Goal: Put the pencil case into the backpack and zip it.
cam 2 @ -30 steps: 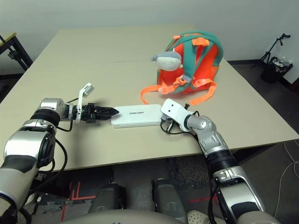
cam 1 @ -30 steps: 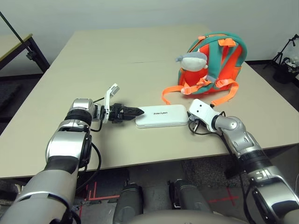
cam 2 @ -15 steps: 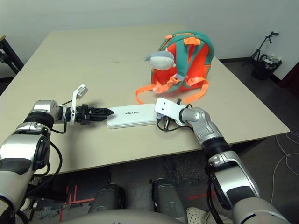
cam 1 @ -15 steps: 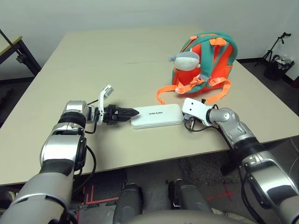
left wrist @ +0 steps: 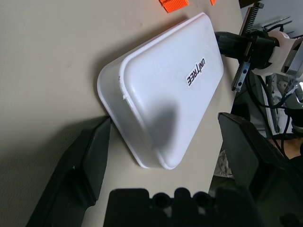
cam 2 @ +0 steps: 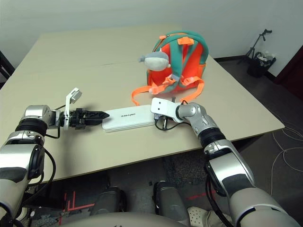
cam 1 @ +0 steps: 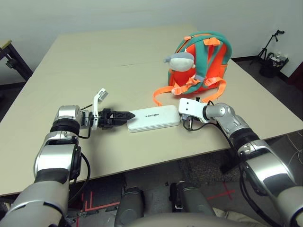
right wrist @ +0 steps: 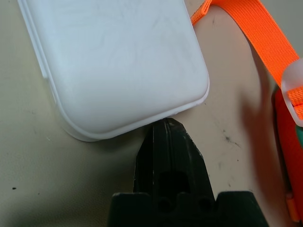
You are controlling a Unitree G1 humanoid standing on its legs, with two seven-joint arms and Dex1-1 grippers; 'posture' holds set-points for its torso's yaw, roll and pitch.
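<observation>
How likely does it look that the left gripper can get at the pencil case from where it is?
Likely yes: the left gripper stands open at the near end of the pencil case, nothing between them; the shut right gripper is at the opposite end.

The white case (cam 2: 129, 118) lay flat on the tabletop (cam 2: 102, 163) between the left hand (cam 2: 90, 118) and the right hand, seemingly touching both; behind it the orange-and-teal backpack (cam 2: 191, 64) stood upright, plush toy (cam 2: 156, 60) attached.
</observation>
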